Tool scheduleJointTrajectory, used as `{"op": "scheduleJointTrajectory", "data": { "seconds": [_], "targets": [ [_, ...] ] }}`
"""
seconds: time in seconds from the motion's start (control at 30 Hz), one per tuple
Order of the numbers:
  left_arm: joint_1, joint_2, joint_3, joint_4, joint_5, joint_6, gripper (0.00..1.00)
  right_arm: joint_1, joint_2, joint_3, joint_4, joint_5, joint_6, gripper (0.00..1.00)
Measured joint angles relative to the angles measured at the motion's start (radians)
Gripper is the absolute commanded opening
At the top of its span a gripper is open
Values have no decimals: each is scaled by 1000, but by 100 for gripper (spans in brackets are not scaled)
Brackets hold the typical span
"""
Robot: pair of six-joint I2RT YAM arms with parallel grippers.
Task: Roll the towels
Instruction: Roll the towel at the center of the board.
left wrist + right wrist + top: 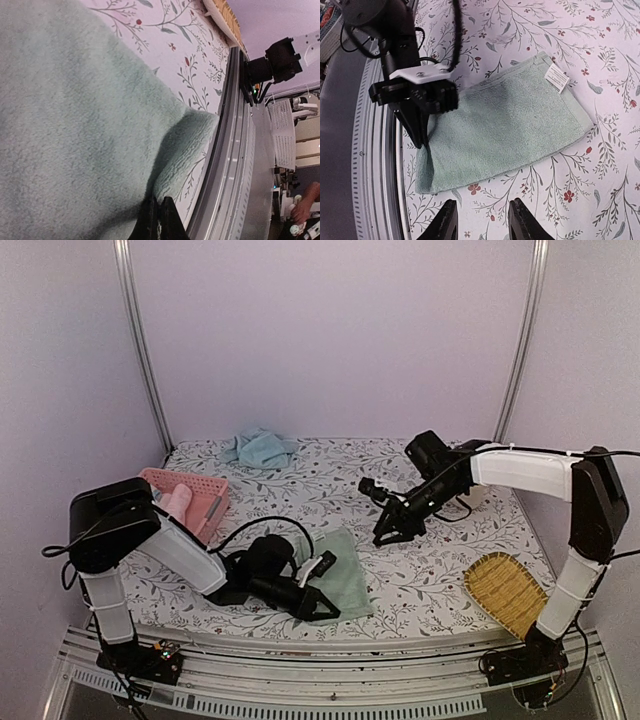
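A pale green towel [343,571] lies flat near the table's front edge; it also shows in the right wrist view [505,125] and fills the left wrist view [75,125]. My left gripper [325,608] is shut on the towel's near edge, pinching a raised fold [180,145] between its fingertips [159,220]. My right gripper [385,535] hovers open and empty above the table right of the towel, its fingers [445,222] apart over bare cloth. A blue towel [258,447] lies crumpled at the back. A pink rolled towel [178,502] sits in the pink basket [200,486].
A woven bamboo tray [506,592] lies at the front right. The table's metal front rail [235,165] runs just beside the pinched towel edge. Cables trail near both arms.
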Motion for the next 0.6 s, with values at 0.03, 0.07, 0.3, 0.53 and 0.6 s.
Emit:
{"op": "scheduleJointTrajectory", "data": {
  "seconds": [0.03, 0.07, 0.3, 0.53, 0.6],
  "targets": [
    [15, 13, -5, 25, 18, -40, 0, 6, -35, -47, 27, 2, -11, 36],
    [24, 21, -5, 39, 30, -69, 0, 15, -61, -92, 51, 7, -21, 36],
    [51, 40, -1, 94, 79, -249, 0, 203, -129, -344, 209, 145, -74, 34],
    [51, 53, 41, 68, 102, -288, 0, 361, -144, -385, 313, 241, -92, 33],
    [51, 56, 46, 55, 102, -290, 0, 378, -144, -385, 335, 264, -93, 33]
  ]
}}
